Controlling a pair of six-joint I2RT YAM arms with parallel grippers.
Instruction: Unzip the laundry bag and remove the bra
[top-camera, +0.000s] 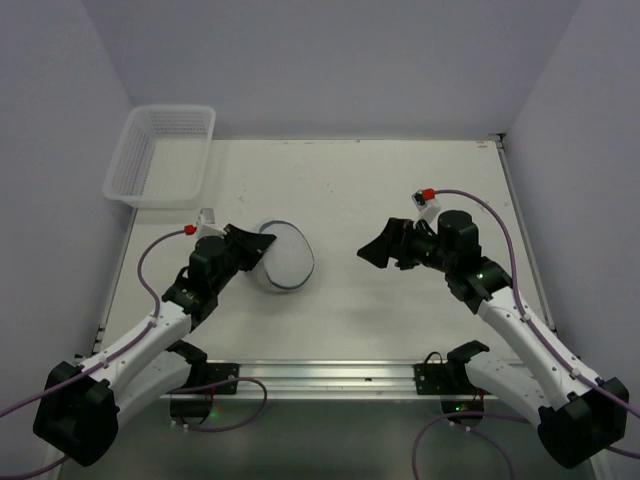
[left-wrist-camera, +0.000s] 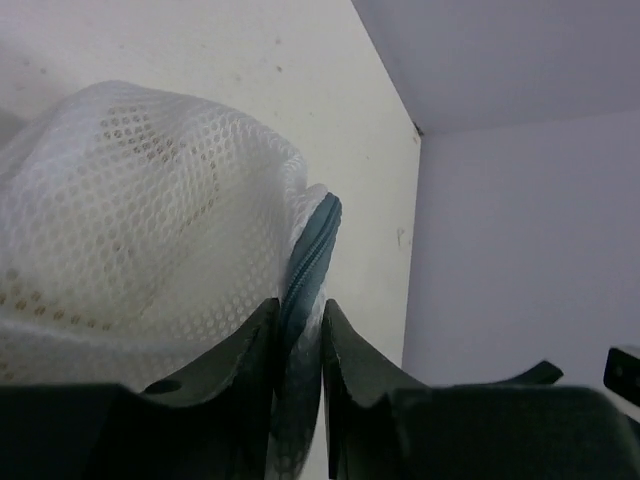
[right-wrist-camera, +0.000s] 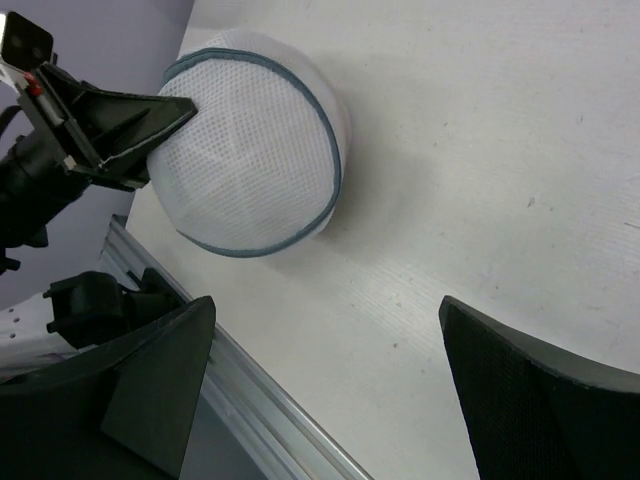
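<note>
The table (top-camera: 400, 180) has a basket (top-camera: 130, 160) at its 10 o'clock corner. The bag (top-camera: 288, 258) sits domed just 9 o'clock of centre. At its 9 o'clock edge the left gripper (top-camera: 267, 240) pinches the zipper (left-wrist-camera: 305, 270), jaws nearly closed. The right gripper (top-camera: 370, 247) hangs well apart at 3 o'clock, jaws wide, empty
</note>
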